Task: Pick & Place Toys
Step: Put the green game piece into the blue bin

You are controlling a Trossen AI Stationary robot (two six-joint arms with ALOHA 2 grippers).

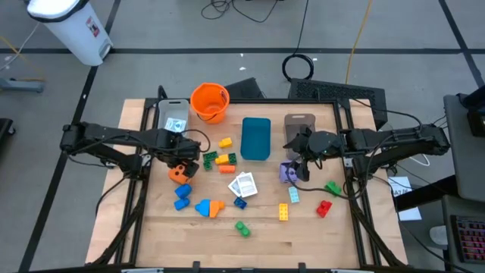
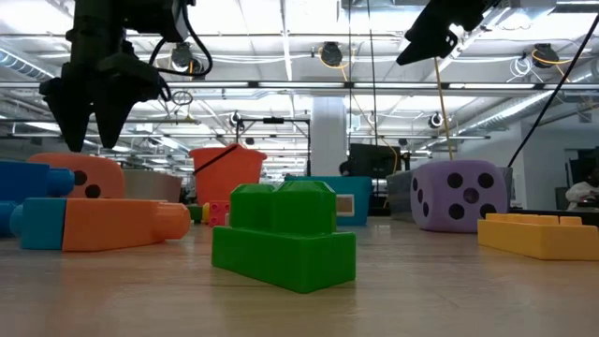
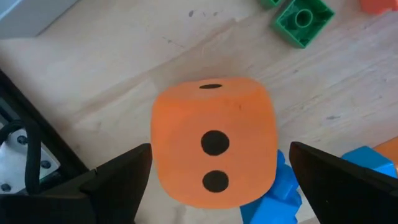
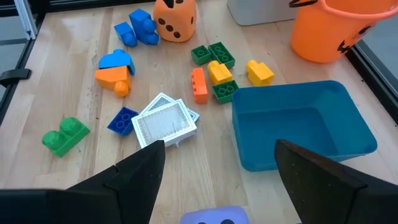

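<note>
Now, left end effector (image 3: pixel 214 180) poised wide over the orange die (image 3: pixel 214 149).
Centred on the die now; if it descended off-centre, a finger could nudge the die aside; right end effector (image 4: pixel 214 168) also wide, empty.

Robotics lab or test hall. Wooden worktable (image 1: pixel 227 235) on metal frame, standing on grey floor marked with dark tape lines. Cable coil (image 1: pixel 300 67) and loose yellow cable (image 1: pixel 356 38) on floor, keyboard (image 1: pixel 468 236) at edge. Low view: high industrial ceiling, round hanging lamps (image 2: pixel 329 54), exposed beams, open hall behind.
</note>
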